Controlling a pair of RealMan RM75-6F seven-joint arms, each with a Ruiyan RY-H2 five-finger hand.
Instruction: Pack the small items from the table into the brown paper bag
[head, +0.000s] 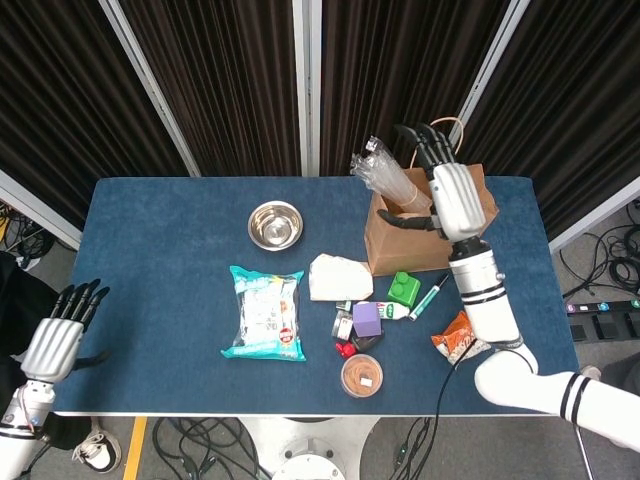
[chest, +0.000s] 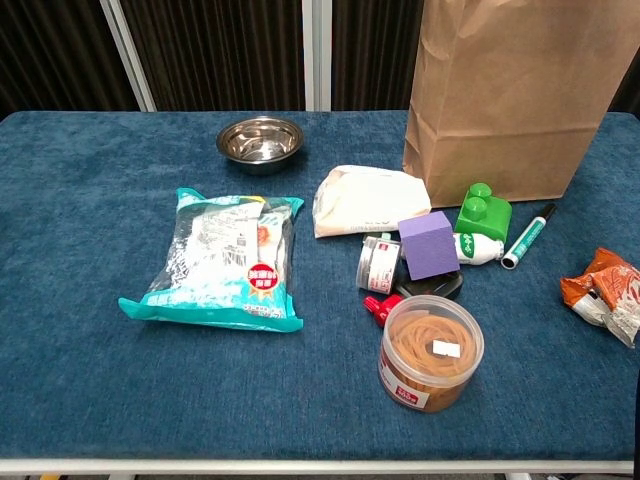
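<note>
While the right hand (head: 440, 190) hovers over the brown paper bag (head: 425, 225) at 2 o'clock on the worktop (head: 160, 250), fingers spread open after releasing a clear plastic packet (head: 385, 175) that juts toward 10 o'clock, move the hand away from the bag. The left hand (head: 62, 335) hangs spread and empty off the 8 o'clock edge. Remaining items cluster at 5 o'clock.
</note>
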